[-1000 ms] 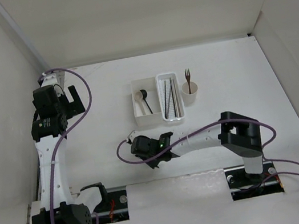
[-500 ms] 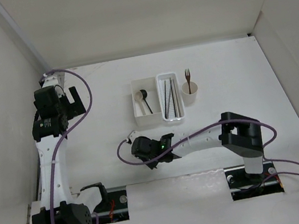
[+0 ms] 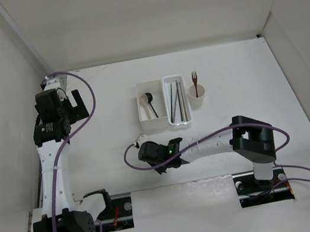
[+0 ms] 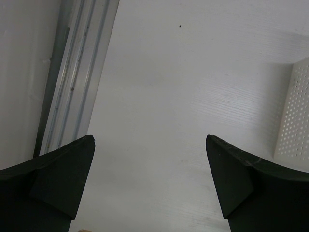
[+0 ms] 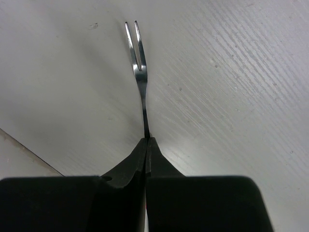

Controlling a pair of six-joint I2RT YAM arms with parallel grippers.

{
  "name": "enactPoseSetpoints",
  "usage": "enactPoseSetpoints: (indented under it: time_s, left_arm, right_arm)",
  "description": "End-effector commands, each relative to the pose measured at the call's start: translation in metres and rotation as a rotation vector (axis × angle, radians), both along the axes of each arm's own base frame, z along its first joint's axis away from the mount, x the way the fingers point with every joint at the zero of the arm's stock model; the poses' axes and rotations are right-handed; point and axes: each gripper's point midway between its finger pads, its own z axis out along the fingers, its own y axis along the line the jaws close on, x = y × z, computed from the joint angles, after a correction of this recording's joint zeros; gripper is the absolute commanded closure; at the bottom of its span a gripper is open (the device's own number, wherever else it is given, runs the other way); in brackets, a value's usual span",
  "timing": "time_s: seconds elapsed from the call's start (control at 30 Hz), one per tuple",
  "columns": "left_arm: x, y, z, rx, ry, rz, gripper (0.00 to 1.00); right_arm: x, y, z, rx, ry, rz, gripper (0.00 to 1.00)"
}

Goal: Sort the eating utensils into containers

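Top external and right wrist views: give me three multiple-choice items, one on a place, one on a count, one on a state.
1. Where is the brown wooden fork?
A. in the white square box
B. in the small round beige cup
C. in the white perforated oblong tray

2. How many tines has the small silver fork?
A. two
B. three
C. four

3. What state is the right gripper in?
A. open and empty
B. shut on a chopstick
C. shut on the small silver fork

Answers:
1 B: its handle end sits inside the cup, with the tines sticking out.
2 A: the right wrist view shows just two tines.
3 C: the jaws meet around the fork's thin handle.
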Motion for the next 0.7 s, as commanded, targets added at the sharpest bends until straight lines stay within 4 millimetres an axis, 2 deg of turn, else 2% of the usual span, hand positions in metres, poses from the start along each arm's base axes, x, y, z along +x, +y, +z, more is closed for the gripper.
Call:
enactPoseSetpoints:
  time_s: [0.0, 0.2, 0.67]
  left_arm:
    - [0.003, 0.001, 0.012, 0.006, -0.046, -0.009, 0.00]
    - [0.003, 0.001, 0.012, 0.006, -0.046, -0.009, 0.00]
    - [0.003, 0.001, 0.012, 0.006, -0.046, -0.009, 0.00]
  right_arm:
    - [0.002, -0.005, 0.014, 0.011, -0.029, -0.024, 1.00]
    - [0.004, -0.004, 0.025, 0.036, -0.045, -0.030, 1.00]
    - [0.006, -0.003, 0.026, 0.043, -0.055, -0.035, 1.00]
